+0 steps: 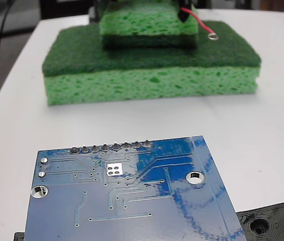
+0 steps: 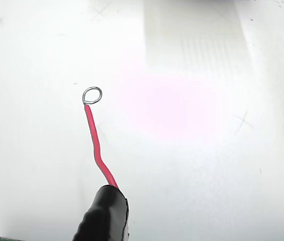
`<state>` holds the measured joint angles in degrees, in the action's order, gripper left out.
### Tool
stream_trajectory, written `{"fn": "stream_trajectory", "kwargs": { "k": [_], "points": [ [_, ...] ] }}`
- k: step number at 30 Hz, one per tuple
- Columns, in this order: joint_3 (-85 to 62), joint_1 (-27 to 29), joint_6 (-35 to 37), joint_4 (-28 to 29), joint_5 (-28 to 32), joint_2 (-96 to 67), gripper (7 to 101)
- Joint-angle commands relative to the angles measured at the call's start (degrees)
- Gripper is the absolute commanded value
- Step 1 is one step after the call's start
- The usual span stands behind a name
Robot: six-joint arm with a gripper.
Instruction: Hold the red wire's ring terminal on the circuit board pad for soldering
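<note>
The ring of the red wire is seen far behind the board; the gripper's state cannot be told.

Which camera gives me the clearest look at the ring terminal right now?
The wrist view: the ring terminal is sharp and whole against the pale table, at the tip of the red wire. In the fixed view it is only a tiny, distant loop in front of the green sponge.

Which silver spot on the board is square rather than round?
The pad, just below the pin row: a silver square with four dark dots. The mounting holes are round with open centres.
</note>
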<state>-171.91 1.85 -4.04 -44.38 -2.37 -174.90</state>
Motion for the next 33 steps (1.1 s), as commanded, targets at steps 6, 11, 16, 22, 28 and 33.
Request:
{"fn": "stream_trajectory", "kwargs": {
  "k": [6,11,16,22,28,33],
  "points": [
    [0.4,-0.1,0.4,0.2,0.8,-0.1,100.3],
    [0.4,-0.1,0.4,0.2,0.9,-0.1,100.3],
    [1.6,-0.1,0.4,0.0,1.1,-0.1,100.3],
    [3.3,1.9,-0.7,0.7,1.2,-0.1,100.3],
    [5.1,5.9,-0.2,1.8,4.0,-0.1,100.3],
    [8.1,10.4,0.0,2.1,8.3,0.2,100.3]
  ]
}}
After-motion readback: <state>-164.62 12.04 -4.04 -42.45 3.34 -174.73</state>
